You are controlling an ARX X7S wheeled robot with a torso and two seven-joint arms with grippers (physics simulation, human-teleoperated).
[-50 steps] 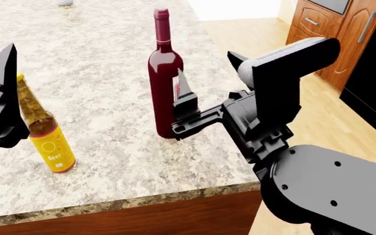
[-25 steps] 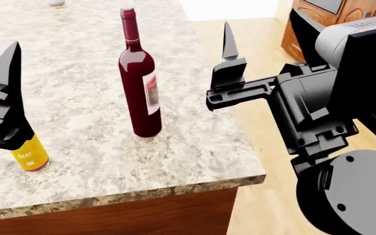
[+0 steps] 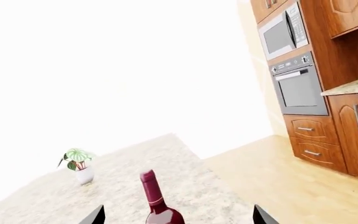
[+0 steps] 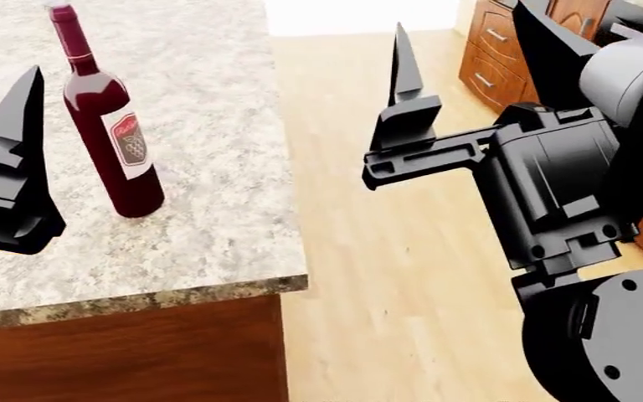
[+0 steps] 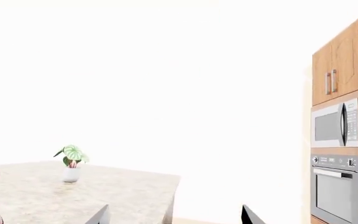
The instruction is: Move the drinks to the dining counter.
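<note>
The wine bottle [image 4: 107, 126] is standing upright on the granite counter [image 4: 204, 243] — just beside the left fingers [image 4: 11, 172], well apart from the right fingers [image 4: 402, 92]; both pairs are standing apart, holding nothing.

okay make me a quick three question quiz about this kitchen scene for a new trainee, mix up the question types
1. True or false: the wine bottle stands upright on the counter.
2. Multiple choice: in the head view, the right gripper is over A) the counter, B) the wood floor, C) a sink.
3. Fill in: the small thing at the counter's far end, seen from both wrist cameras, is a potted ____.

Key
1. True; nothing grips it.
2. B; it is open and empty, off the counter's edge.
3. Plant.
</note>
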